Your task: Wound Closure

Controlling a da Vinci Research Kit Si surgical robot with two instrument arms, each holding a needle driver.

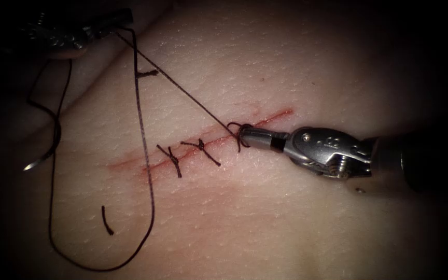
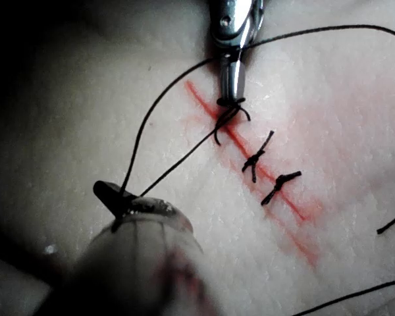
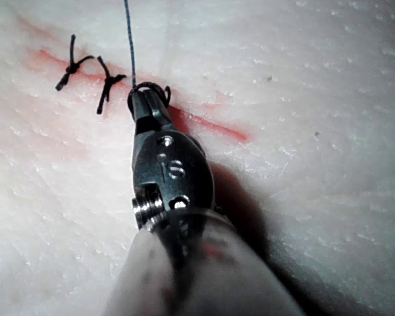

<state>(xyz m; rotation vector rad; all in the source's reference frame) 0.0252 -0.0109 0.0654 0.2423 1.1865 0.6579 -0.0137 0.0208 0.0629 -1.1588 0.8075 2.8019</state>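
Two stitches point(image 1: 187, 155) are tied; left tool point(image 1: 111, 26) and right tool point(image 1: 245, 137), both closed on thread point(image 1: 182, 91), form a third knot; needle point(image 1: 45, 150) lies free left of the cut point(image 1: 270, 118)

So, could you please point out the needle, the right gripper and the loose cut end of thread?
needle point(image 1: 53, 148): endoscope view, mid-curve, lying left of the cut.
right gripper point(image 1: 245, 136): endoscope view, tip at the thread loop on the cut.
cut end of thread point(image 1: 107, 220): endoscope view, middle of the short piece.
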